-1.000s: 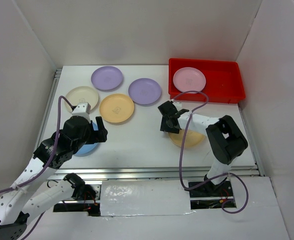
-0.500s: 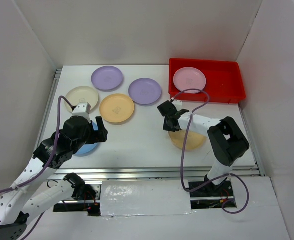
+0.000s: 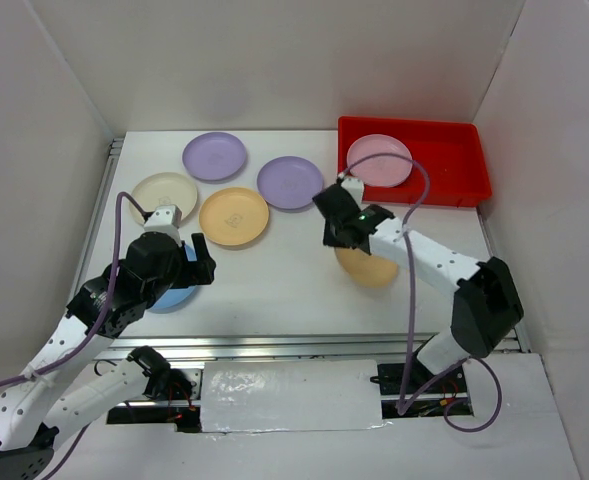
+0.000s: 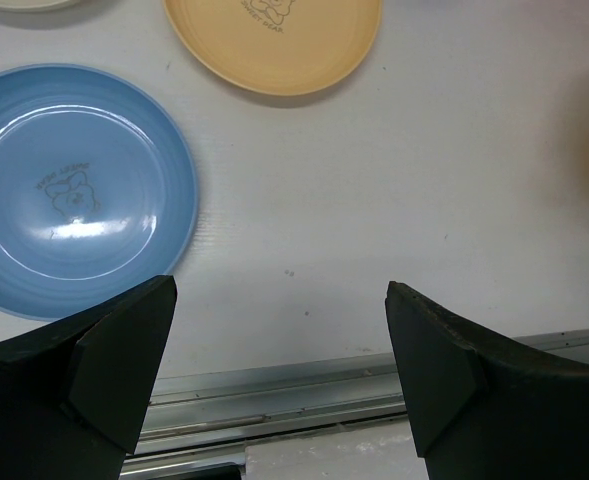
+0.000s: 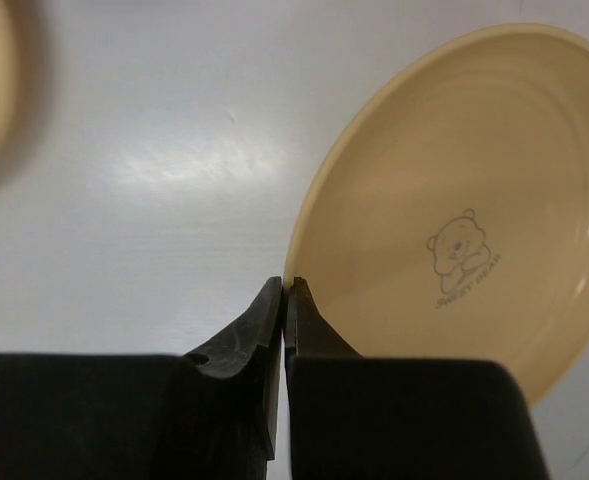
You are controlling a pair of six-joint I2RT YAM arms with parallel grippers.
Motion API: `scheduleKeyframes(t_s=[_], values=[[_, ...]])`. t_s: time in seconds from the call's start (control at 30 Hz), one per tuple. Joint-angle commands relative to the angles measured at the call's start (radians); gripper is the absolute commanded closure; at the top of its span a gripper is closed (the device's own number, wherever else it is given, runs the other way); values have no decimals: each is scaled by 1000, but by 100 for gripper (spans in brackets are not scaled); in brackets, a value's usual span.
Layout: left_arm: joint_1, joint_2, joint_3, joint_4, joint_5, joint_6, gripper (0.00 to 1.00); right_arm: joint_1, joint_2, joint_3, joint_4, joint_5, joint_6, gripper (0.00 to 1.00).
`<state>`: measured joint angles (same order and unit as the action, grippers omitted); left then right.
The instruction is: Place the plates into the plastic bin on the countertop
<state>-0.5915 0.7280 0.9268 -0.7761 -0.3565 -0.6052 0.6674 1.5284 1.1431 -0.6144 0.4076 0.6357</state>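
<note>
Right wrist view: my right pincer (image 5: 286, 288) is clamped on the rim of a yellow-orange plate (image 5: 454, 190) with a bear print. The plate fills the right half of the frame, pinched at its left edge. The top view hides that pinch under my arm. Only the plate's lower part shows at centre, below and left of the red bin (image 3: 449, 160), which holds a pink plate (image 3: 379, 160). My left pincer (image 4: 279, 295) gapes wide, empty. A blue plate (image 4: 74, 190) lies lower left on the countertop (image 4: 424, 180).

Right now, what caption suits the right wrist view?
Right pincer shut on the rim of a yellow-orange plate, white countertop behind.
</note>
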Motion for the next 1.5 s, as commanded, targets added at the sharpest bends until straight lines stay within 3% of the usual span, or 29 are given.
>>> scheduleKeyframes(t_s=[0.0,0.13,0.23,0.4,0.47,0.53,0.67,0.93,1.0,1.03,1.1,1.13,1.17,1.33,1.47], values=[[2,-19,-2,44,-1,7,1,-70,-70,185,-47,23,-85,100],[2,-24,-2,44,-4,8,1,-155,38,395,-68,8,-165,100],[2,-22,-3,47,-1,10,1,-239,172,556,10,-35,-261,100],[1,1,-2,46,5,12,1,-348,584,1097,-73,-73,-387,100],[2,7,-2,46,8,13,1,-365,679,1286,-84,-89,-421,100],[2,7,-2,47,10,13,1,-382,756,1343,-44,-69,-453,100],[2,5,-3,51,16,19,1,-430,765,1276,60,-113,-450,100],[2,8,-3,58,37,28,1,-473,831,1271,74,-164,-446,100],[2,7,-3,60,40,30,1,-476,837,1276,79,-191,-444,88],[2,7,-3,60,40,28,1,-476,840,1285,74,-200,-435,69],[2,8,-5,60,42,30,1,-476,834,1314,56,-248,-430,45],[4,13,-3,60,42,31,1,-465,811,1317,58,-244,-423,16],[2,13,-3,60,41,30,1,-456,791,1317,62,-236,-423,0],[2,16,-3,57,33,27,1,-388,577,1246,67,-217,-413,0],[2,4,4,41,-5,7,1,-304,385,1007,111,-265,-343,0]])
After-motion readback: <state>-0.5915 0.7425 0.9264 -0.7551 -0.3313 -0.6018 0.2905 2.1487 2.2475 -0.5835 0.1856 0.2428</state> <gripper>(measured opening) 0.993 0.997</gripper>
